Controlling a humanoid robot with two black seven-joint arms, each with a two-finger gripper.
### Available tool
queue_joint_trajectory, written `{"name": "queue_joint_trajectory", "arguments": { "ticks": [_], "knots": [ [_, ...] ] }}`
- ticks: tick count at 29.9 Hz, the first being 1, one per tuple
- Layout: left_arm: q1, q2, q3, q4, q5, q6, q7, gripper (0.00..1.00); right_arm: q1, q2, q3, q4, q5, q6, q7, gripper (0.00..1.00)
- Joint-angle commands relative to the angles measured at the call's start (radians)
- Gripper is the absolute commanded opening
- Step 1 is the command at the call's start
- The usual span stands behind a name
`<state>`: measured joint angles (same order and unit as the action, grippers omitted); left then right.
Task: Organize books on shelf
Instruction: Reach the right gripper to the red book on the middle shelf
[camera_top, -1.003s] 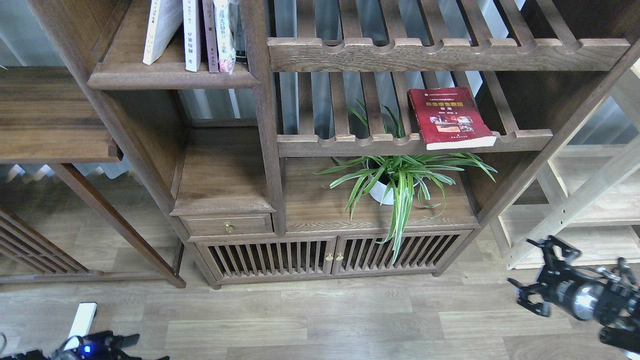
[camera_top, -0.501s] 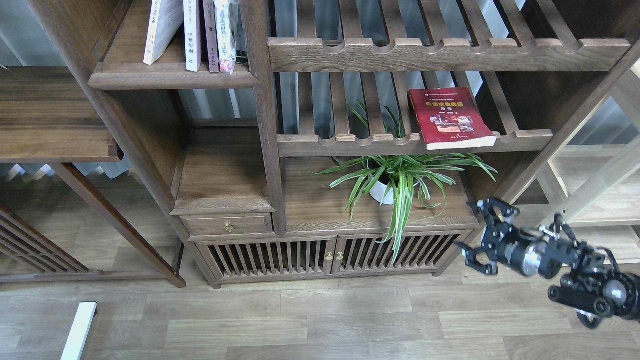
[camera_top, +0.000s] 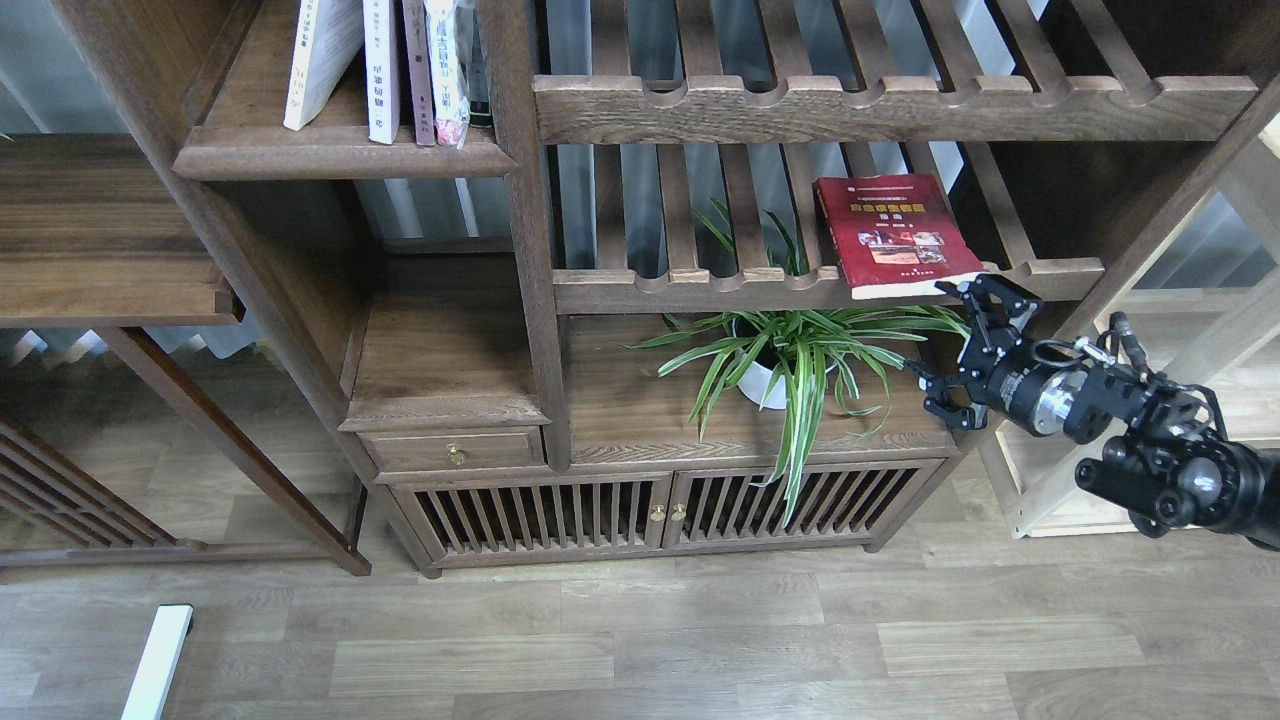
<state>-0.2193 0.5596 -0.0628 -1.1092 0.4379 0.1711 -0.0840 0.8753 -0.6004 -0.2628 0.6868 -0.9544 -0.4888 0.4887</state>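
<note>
Currently | red book (camera_top: 900, 235): laid flat on slatted rack, overhanging its rail, away from shelf (camera_top: 340, 150) where others are stood | right gripper (camera_top: 950, 335): fingers spread, empty, just below book's corner, presumably for pickup | left gripper: unseen

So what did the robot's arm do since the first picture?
The right gripper rose from near the floor up and leftward, stopping with jaws open just below the red book. It has grabbed nothing yet. The left gripper dropped out of view. The red book, the plant and the shelf books stayed put.
</note>
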Motion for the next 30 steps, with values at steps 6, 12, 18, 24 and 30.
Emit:
{"name": "queue_joint_trajectory", "arguments": {
  "ticks": [6, 12, 18, 24, 30],
  "knots": [
    [0.000, -0.023, 0.000, 0.042, -0.005, 0.002, -0.005, 0.89, 0.037, 0.096, -0.053, -0.161, 0.000, 0.000, 0.000, 0.97],
    [-0.002, -0.044, 0.000, 0.065, -0.005, 0.002, -0.005, 0.89, 0.057, 0.114, -0.058, -0.219, 0.002, 0.000, 0.000, 0.97],
    [-0.005, -0.064, -0.002, 0.088, -0.005, 0.001, -0.003, 0.89, 0.057, 0.159, -0.082, -0.320, 0.005, 0.000, 0.000, 0.94],
    [-0.005, -0.064, -0.002, 0.091, -0.005, 0.001, -0.003, 0.89, 0.057, 0.169, -0.115, -0.328, 0.005, 0.000, 0.000, 0.81],
    [-0.003, -0.064, -0.002, 0.098, -0.005, 0.002, -0.005, 0.89, 0.062, 0.182, -0.116, -0.328, 0.002, 0.000, 0.000, 0.57]
  ]
}}
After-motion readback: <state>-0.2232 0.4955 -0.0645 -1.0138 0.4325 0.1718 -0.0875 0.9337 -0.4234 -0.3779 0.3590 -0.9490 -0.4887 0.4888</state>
